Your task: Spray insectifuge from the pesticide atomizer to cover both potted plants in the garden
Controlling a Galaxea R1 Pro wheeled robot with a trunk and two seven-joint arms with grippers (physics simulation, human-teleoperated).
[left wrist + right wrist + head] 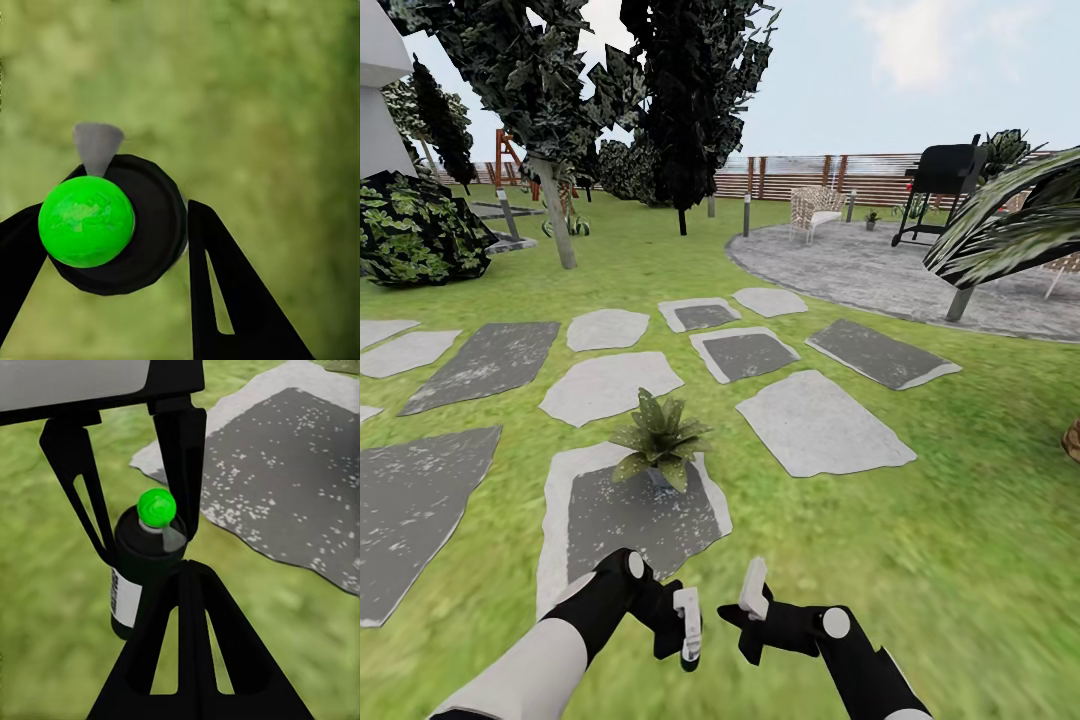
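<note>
the left gripper [678,625] is squeezing the pesticide atomizer [689,655] (bottle hanging down). the potted plant [658,437] is sitting just ahead on a stepping stone [610,520]. the right gripper [752,610] is looking empty; i cannot tell how wide.

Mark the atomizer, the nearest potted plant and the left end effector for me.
pesticide atomizer [135,577]: right wrist view, on the dark bottle body.
potted plant [658,436]: head view, centre of the leaf rosette.
left end effector [686,625]: head view, between its fingertips, at the bottle it grips.
</note>
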